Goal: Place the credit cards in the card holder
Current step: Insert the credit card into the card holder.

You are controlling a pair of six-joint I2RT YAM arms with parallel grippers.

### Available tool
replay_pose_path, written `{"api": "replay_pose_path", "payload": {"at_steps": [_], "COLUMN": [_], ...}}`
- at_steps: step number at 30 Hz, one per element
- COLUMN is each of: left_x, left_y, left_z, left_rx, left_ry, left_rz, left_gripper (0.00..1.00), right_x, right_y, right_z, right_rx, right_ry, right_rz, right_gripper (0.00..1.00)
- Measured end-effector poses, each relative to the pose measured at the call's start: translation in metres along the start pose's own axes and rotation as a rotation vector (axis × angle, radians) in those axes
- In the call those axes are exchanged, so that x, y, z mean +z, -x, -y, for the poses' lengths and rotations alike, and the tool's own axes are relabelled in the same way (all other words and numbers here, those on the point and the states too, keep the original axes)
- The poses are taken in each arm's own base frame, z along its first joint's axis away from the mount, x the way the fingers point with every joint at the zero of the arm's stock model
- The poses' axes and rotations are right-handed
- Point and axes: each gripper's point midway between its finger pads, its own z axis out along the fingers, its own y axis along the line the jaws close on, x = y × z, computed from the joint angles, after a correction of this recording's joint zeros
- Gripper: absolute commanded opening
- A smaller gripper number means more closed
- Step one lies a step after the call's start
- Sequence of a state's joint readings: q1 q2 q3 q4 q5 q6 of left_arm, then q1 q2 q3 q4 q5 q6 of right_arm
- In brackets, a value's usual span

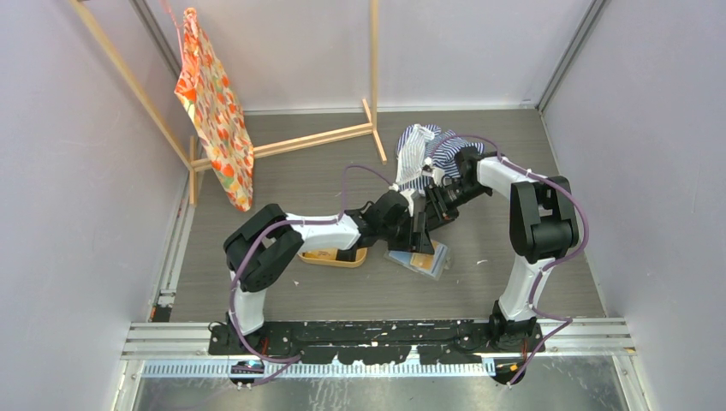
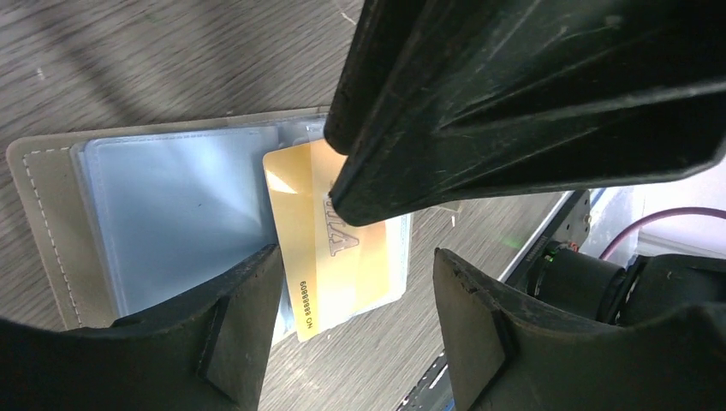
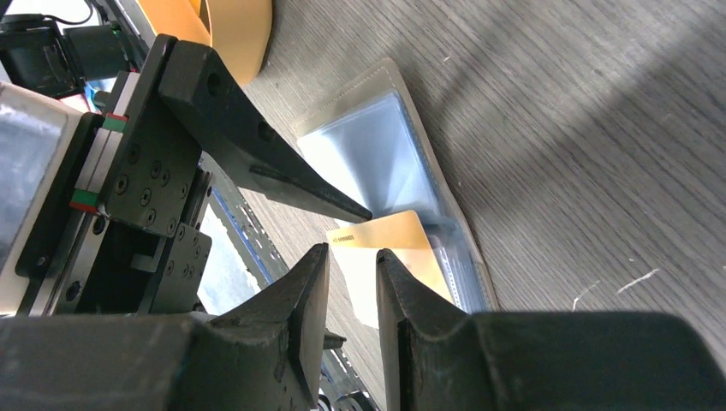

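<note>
Card holder (image 2: 43, 214) lies open and flat on the grey, wood-grained worktop (image 1: 385, 295). There is open room between it and the near rail where the arms are bolted. Its outside is soft and grey-brown, with a stitched edge and round corners. Inside are shiny, see-through, pale blue pockets.

One credit card (image 2: 295, 197), thin, stiff and gold-orange with raised letters, rests on those pockets. One short end pokes past the pockets' edge. I cannot tell if the other end is tucked in.

The left hand (image 2: 355, 257) hangs low over the card. Its two black fingers (image 2: 248, 317) are spread wide, one on each side of the card, holding nothing. The right hand (image 3: 353, 253) points in from the other side. Its pointed fingers are almost together, with only a thin slit between them. Its tip is a little above the card, and it does not nip it. The two hands crowd each other, with little room between them.

An oval orange tray (image 1: 330, 257) with a smooth rim sits just left of the holder, under the left arm. To the right, the worktop runs open to the side wall.

Farther back, a crumpled blue-and-white striped cloth (image 1: 419, 150) lies beyond the right hand. At the far end stands a thin wooden frame (image 1: 317, 137). An orange patterned cloth (image 1: 214, 111) hangs from it near the left wall.
</note>
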State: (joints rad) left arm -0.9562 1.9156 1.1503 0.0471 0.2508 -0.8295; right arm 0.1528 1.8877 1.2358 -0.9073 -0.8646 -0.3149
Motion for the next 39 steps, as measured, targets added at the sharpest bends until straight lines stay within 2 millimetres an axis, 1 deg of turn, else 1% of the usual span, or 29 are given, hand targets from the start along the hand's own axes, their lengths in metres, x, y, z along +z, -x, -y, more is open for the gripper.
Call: {"api": "replay_pose_path", "payload": {"at_steps": [4, 10, 12, 15, 18, 21, 24, 27, 30, 31, 33, 34, 35, 37, 39], "left_x": [0.002, 0.006, 0.01, 0.013, 0.013, 0.014, 0.015, 0.016, 0.017, 0.017, 0.018, 0.018, 0.018, 0.019, 0.019], "left_y": [-0.002, -0.012, -0.02, -0.024, -0.019, -0.013, -0.011, -0.009, -0.007, -0.006, -0.005, -0.004, -0.004, -0.003, -0.004], "left_z": [0.006, 0.021, 0.022, 0.022, 0.026, 0.025, 0.021, 0.02, 0.022, 0.023, 0.024, 0.026, 0.026, 0.027, 0.026], "left_rx": [0.002, 0.006, 0.011, 0.017, 0.028, 0.032, 0.03, 0.028, 0.026, 0.026, 0.027, 0.029, 0.03, 0.032, 0.031], "left_ry": [-0.036, -0.084, -0.088, -0.087, -0.08, -0.06, -0.043, -0.038, -0.043, -0.048, -0.057, -0.064, -0.069, -0.081, -0.088], "left_rz": [0.007, -0.011, -0.029, -0.037, -0.025, -0.002, 0.012, 0.021, 0.029, 0.034, 0.04, 0.047, 0.05, 0.06, 0.065], "left_gripper": [0.65, 0.65, 0.65, 0.65, 0.66, 0.66, 0.66, 0.66, 0.66, 0.66, 0.66, 0.66, 0.66, 0.65, 0.65], "right_x": [-0.001, -0.001, -0.001, -0.002, -0.002, -0.002, -0.005, -0.014, -0.038, -0.051, -0.072, -0.077, -0.084, -0.086, -0.076], "right_y": [0.0, 0.0, 0.0, 0.0, 0.0, -0.001, -0.004, -0.005, -0.004, -0.005, -0.011, -0.017, -0.024, -0.042, -0.066], "right_z": [0.001, 0.001, 0.002, 0.002, 0.004, 0.007, 0.017, 0.027, 0.03, 0.03, 0.029, 0.026, 0.029, 0.03, 0.029], "right_rx": [0.002, 0.004, 0.004, 0.004, 0.003, 0.001, -0.02, -0.06, -0.121, -0.148, -0.208, -0.253, -0.266, -0.328, -0.395], "right_ry": [-0.001, -0.002, -0.003, -0.007, -0.014, -0.031, -0.09, -0.157, -0.212, -0.227, -0.249, -0.253, -0.262, -0.247, -0.194], "right_rz": [0.002, 0.004, 0.004, 0.003, 0.001, -0.004, -0.019, -0.022, 0.017, 0.041, 0.068, 0.063, 0.065, 0.027, -0.04], "right_gripper": [0.32, 0.32, 0.32, 0.32, 0.32, 0.32, 0.31, 0.31, 0.23, 0.21, 0.17, 0.15, 0.14, 0.13, 0.08]}}
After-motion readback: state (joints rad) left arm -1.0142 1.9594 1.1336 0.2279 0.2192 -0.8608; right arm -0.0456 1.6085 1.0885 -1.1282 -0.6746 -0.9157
